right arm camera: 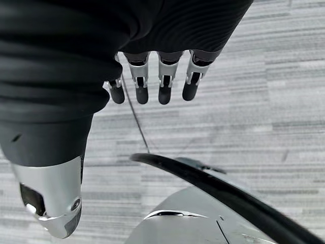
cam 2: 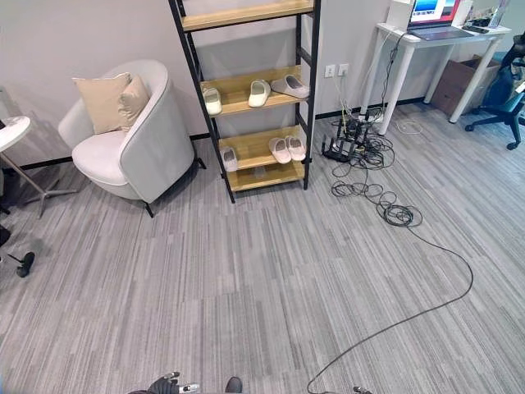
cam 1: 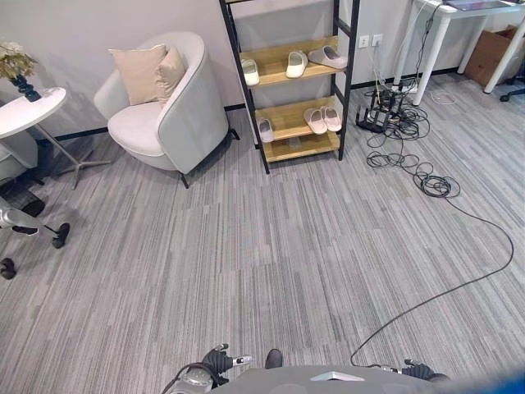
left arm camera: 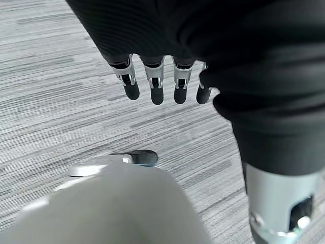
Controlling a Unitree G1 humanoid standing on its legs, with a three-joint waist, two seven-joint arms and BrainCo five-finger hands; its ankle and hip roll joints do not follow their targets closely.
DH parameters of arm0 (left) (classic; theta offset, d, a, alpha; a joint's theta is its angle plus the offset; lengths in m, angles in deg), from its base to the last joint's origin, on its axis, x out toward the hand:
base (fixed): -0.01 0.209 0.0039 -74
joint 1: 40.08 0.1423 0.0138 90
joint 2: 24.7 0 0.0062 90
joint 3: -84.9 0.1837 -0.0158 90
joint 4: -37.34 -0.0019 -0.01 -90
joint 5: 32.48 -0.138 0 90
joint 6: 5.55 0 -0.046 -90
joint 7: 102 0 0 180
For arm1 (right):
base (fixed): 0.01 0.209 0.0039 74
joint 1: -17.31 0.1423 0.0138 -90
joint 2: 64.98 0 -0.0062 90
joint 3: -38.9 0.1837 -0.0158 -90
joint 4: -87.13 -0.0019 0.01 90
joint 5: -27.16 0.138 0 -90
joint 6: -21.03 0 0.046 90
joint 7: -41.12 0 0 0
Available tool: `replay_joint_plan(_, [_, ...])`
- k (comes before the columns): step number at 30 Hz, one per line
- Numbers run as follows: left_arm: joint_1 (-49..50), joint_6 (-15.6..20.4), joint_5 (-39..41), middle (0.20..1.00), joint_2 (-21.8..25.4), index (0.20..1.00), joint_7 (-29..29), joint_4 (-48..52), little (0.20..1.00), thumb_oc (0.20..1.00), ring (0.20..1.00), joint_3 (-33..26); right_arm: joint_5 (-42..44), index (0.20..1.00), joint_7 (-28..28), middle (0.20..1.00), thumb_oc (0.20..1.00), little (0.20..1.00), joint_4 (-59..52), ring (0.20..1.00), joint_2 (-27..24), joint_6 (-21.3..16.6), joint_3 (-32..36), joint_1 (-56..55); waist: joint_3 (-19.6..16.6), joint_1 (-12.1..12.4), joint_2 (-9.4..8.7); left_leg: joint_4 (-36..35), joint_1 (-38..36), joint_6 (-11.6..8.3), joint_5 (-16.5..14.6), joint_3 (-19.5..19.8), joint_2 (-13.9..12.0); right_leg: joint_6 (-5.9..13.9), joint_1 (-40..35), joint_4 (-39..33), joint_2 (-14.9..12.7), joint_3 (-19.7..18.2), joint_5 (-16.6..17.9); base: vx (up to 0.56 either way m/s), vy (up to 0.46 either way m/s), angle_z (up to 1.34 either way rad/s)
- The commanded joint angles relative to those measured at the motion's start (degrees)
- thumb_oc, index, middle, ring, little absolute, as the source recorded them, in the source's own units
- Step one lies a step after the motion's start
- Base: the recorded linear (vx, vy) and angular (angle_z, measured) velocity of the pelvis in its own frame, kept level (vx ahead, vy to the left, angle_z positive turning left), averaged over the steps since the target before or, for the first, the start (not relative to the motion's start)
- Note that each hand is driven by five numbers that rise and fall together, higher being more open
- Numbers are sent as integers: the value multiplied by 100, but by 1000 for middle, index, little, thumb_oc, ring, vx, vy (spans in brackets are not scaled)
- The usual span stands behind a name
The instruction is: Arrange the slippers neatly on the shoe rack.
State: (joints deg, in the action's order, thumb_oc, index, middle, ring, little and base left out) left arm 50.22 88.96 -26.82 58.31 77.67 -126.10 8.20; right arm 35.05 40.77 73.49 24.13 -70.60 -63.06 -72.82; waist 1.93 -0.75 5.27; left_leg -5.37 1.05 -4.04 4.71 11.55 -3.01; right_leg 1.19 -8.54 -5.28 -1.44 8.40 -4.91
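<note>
Nearest, at the lower edge of the left eye view, the left hand (cam 1: 217, 361) hangs low over the grey striped floor (cam 1: 271, 246); its wrist view shows the fingers (left arm camera: 155, 86) hanging relaxed in a loose row, slightly apart, holding nothing. The right hand (right arm camera: 152, 76) likewise hangs above the floor, its fingers (right arm camera: 163, 84) relaxed and slightly apart, empty.

Farther off, a black cable (cam 1: 459, 279) runs across the floor from the right foreground to a tangle of cords (cam 1: 402, 131) beside the rack.

Against the far wall stands the shoe rack (cam 1: 344, 82), a black frame with wooden shelves. All slippers are on it. On the upper visible shelf (cam 1: 275, 66): a pale slipper (cam 1: 250, 71) at the left, a second pale slipper (cam 1: 296, 63) in the middle, and a grey slipper (cam 1: 327, 57) at the right lying crosswise. On the shelf below (cam 1: 287, 119): a single small slipper (cam 1: 266, 129) at the left, well apart from a pink pair (cam 1: 322, 119) lying side by side at the right.

Left of the rack is a pale armchair (cam 1: 176, 107) with two beige cushions (cam 1: 148, 72). Farther left is a round white table (cam 1: 29, 111). Right of the rack stands a white desk (cam 2: 410, 49) bearing a laptop (cam 2: 435, 15).
</note>
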Motion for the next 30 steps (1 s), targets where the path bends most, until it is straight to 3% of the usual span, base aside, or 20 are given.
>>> replay_joint_plan(1, [-566, 72, 175, 1000, -54, 1000, 53, -278, 1000, 1000, 1000, -57, -53, 1000, -74, 1000, 1000, 1000, 30, 1000, -83, -90, 58, 219, 183, 103, -253, 37, -432, 182, -609, -145, 224, 252, 430, 306, -299, -64, 20, -2, -32, 3])
replay_joint_plan(5, [-635, 112, 558, 1000, -54, 1000, 90, -162, 1000, 1000, 1000, -184, 34, 1000, -71, 1000, 1000, 1000, -4, 1000, -105, -94, 129, 296, 253, 133, -234, 37, -367, 129, -566, -215, 188, 285, 540, 457, -332, 54, -2, -5, -50, 2])
replay_joint_plan(7, [-692, 156, 620, 1000, -6, 1000, 74, -83, 1000, 1000, 1000, -150, 190, 1000, -108, 1000, 1000, 1000, -63, 1000, -167, -126, 218, 369, 316, 35, -226, 99, -255, -3, -524, -274, 24, 184, 737, 708, -245, 60, -144, 41, -162, 0])
replay_joint_plan(9, [-726, 179, 645, 1000, 49, 1000, 63, -26, 1000, 1000, 1000, -134, 261, 1000, -137, 1000, 1000, 1000, -114, 1000, -178, -185, 193, 403, 406, 18, -307, 704, -26, -84, -550, -350, -85, 70, 781, 707, -141, -88, -182, 34, -241, 8])
replay_joint_plan(10, [-895, 164, 635, 1000, 103, 1000, 15, 112, 1000, 1000, 1000, -62, 298, 1000, -215, 1000, 1000, 1000, -166, 1000, -168, -224, 158, 495, 654, 43, -422, 1657, 502, -113, -376, -570, -118, -30, 690, 655, -94, -125, -190, 9, -232, 18])
replay_joint_plan(11, [-895, 164, 635, 1000, 103, 1000, 15, 112, 1000, 1000, 1000, -63, 298, 1000, -215, 1000, 1000, 1000, -166, 1000, -168, -224, 158, 495, 653, 43, -422, 1659, 504, -113, -377, -569, -118, -30, 691, 655, -93, -124, -190, 207, -274, 47])
replay_joint_plan(12, [-958, 223, 701, 1000, 54, 1000, -29, 265, 1000, 1000, 1000, -8, 273, 1000, -240, 1000, 1000, 1000, -92, 1000, -224, -174, 154, 507, 704, 83, -508, 2179, 966, 49, -505, -1131, -33, -25, 473, 559, -188, -32, -259, 464, -74, 50])
replay_joint_plan(13, [-951, 279, 832, 1000, -14, 1000, -28, 353, 1000, 1000, 1000, -10, 294, 1000, -225, 1000, 1000, 1000, -27, 1000, -225, -159, 183, 433, 631, 221, -520, 1845, 1237, 180, -766, -1015, 497, 85, 316, 405, -233, -122, -291, 572, -48, 79])
replay_joint_plan(14, [-938, 288, 842, 1000, -37, 1000, -31, 381, 1000, 1000, 1000, 6, 267, 1000, -234, 1000, 1000, 1000, -13, 1000, -205, -153, 148, 422, 594, 306, -510, 1614, 1361, 186, -669, -930, 679, 119, 245, 336, -212, -164, -310, 568, 84, 45])
replay_joint_plan(15, [-962, 308, 882, 1000, -3, 1000, -84, 403, 1000, 1000, 1000, -33, 161, 1000, -301, 1000, 1000, 1000, -46, 1000, -159, -142, 18, 515, 590, 557, -539, 1338, 1828, 140, -293, -843, 892, 155, 36, 226, -118, -300, -380, 437, 71, 12])
replay_joint_plan(17, [-958, 296, 924, 1000, 80, 1000, -130, 309, 1000, 1000, 1000, -139, 157, 1000, -309, 1000, 1000, 1000, -92, 1000, -138, -134, -3, 614, 593, 770, -599, 1211, 2184, 104, -42, -904, 892, 186, -105, 247, -90, -451, -473, 471, 142, -97])
replay_joint_plan(19, [-818, 227, 880, 1000, 202, 1000, -116, 15, 1000, 1000, 1000, -391, 121, 1000, -279, 1000, 1000, 1000, -118, 1000, -13, -117, 49, 572, 401, 844, -739, 998, 1842, 384, -38, -875, 847, 329, -129, 687, -184, -550, -502, 571, 276, -104])
replay_joint_plan(21, [-746, 157, 646, 1000, 355, 1000, -127, -149, 1000, 1000, 1000, -490, 115, 1000, -274, 1000, 1000, 1000, -164, 1000, 83, -110, 120, 570, 320, 855, -933, 1052, 1628, 551, -196, -845, 917, 650, 93, 1570, -335, -525, 1, 492, 262, -78])
replay_joint_plan(22, [-692, 128, 595, 1000, 446, 1000, -136, -214, 1000, 1000, 1000, -572, 216, 1000, -281, 1000, 1000, 1000, -229, 1000, 159, -122, 205, 537, 395, 736, -905, 1095, 1194, 714, -438, -823, 892, 993, 521, 2975, -639, -496, 1280, 681, 431, -7])
replay_joint_plan(23, [-698, 124, 592, 1000, 538, 1000, -132, -210, 1000, 1000, 1000, -543, 304, 1000, -280, 1000, 1000, 1000, -278, 1000, 227, -149, 269, 537, 475, 526, -681, 1018, 743, 818, -600, -615, 709, 879, 1125, 4046, -731, -365, 1598, 874, 496, 35])
replay_joint_plan(25, [-844, 140, 659, 1000, 701, 1000, -121, -203, 1000, 1000, 1000, -510, 367, 1000, -317, 1000, 1000, 1000, -293, 1000, 286, -204, 284, 526, 605, 205, -550, 903, 147, 813, -865, -396, 550, 618, 1799, 3764, -849, 29, 977, 755, 205, 75])
replay_joint_plan(26, [-1000, 173, 703, 1000, 765, 1000, -160, -90, 1000, 1000, 1000, -444, 404, 1000, -349, 1000, 1000, 1000, -313, 1000, 323, -222, 249, 544, 669, 45, -575, 815, -219, 728, -972, -207, 519, 541, 2008, 2907, -624, 12, 704, 578, -32, 60])
replay_joint_plan(28, [-1136, 238, 767, 1000, 797, 1000, -246, 45, 1000, 1000, 1000, -392, 480, 1000, -383, 1000, 1000, 1000, -309, 1000, 298, -230, 277, 526, 670, -115, -616, 659, -545, 616, -1128, 38, 518, 594, 2138, 1793, -424, -168, 705, 618, -104, 79])
replay_joint_plan(29, [-1111, 282, 433, 1000, 337, 1000, -464, 39, 1000, 1000, 1000, -117, 749, 1000, -444, 1000, 1000, 1000, -199, 1000, 308, -232, 414, 564, 708, -113, -713, 693, -802, 463, -1263, 394, 500, 742, 2323, 865, -397, -209, 947, 677, -161, 134])
replay_joint_plan(30, [-1154, 295, 409, 1000, 328, 1000, -481, -6, 1000, 1000, 1000, -97, 733, 1000, -448, 1000, 1000, 1000, -192, 1000, 305, -251, 372, 530, 681, -153, -737, 720, -911, 424, -1278, 389, 457, 757, 2352, 759, -357, -181, 1056, 797, -225, 144])
